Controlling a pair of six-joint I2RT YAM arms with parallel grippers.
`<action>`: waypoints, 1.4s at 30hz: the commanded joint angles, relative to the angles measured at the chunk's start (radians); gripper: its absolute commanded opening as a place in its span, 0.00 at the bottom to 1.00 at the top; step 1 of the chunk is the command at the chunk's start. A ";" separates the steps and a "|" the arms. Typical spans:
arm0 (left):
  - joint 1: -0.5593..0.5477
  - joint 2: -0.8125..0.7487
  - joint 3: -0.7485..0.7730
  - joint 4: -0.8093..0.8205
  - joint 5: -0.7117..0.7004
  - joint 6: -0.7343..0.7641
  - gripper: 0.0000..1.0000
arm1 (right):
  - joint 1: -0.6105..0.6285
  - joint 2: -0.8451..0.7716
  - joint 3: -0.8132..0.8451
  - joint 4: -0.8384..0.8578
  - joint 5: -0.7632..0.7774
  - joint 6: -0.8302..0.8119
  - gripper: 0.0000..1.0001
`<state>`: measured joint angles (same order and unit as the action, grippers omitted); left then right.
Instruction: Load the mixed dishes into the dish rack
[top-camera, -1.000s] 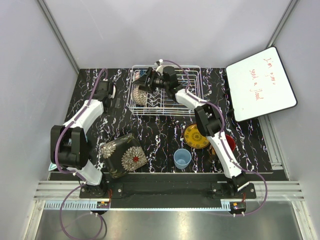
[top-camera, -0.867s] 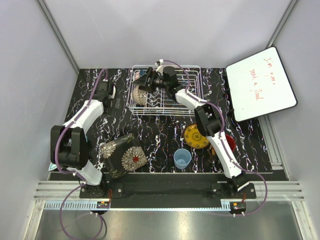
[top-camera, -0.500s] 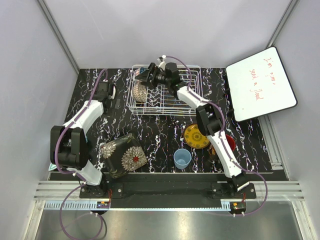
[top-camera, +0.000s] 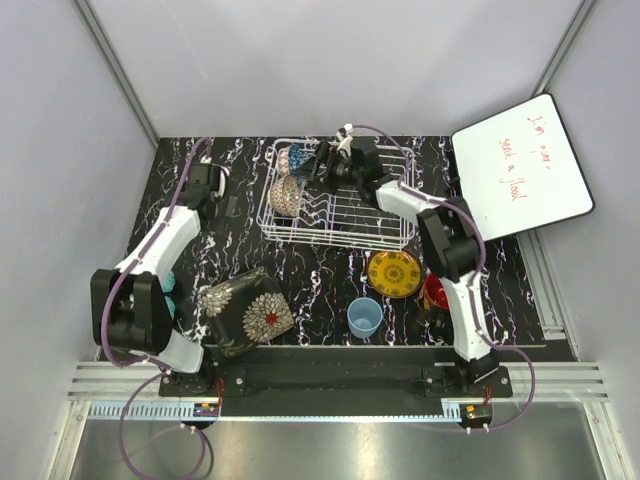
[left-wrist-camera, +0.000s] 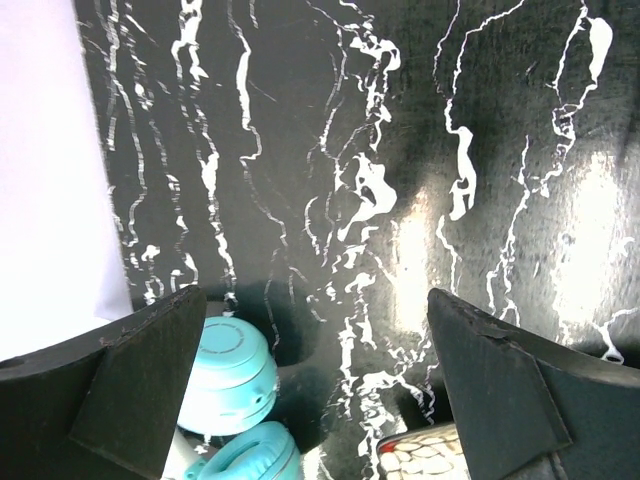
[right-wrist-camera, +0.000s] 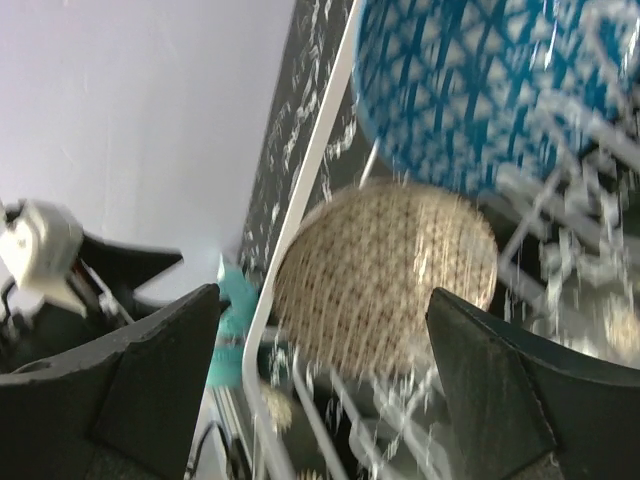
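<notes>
My right pincer is spread and empty over the rack's far left, where the beige bowl and blue bowl stand on edge. I see my left pincer spread above the surface.

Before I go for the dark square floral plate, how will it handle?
The dark square floral plate looks like glazed ceramic: probably stiff, slick and breakable. Square-cornered and lying face up on the table, it should slide, not roll, if pushed. It is broad, so likely heavy at an edge grip.
</notes>
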<state>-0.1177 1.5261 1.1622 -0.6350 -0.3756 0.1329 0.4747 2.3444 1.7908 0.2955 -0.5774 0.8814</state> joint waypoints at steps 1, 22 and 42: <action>0.019 -0.086 -0.027 0.011 0.037 0.057 0.99 | 0.004 -0.313 -0.241 0.007 0.048 -0.130 0.93; -0.126 0.256 0.395 -0.019 0.190 -0.070 0.95 | -0.042 -0.710 -0.301 -0.544 0.414 -0.453 0.95; -0.134 0.183 0.303 0.014 0.237 -0.072 0.93 | -0.133 -0.766 -0.375 -0.972 0.956 -0.360 1.00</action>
<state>-0.2466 1.8076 1.4448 -0.6319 -0.1970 0.0593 0.3531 1.5948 1.3697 -0.6479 0.2527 0.5179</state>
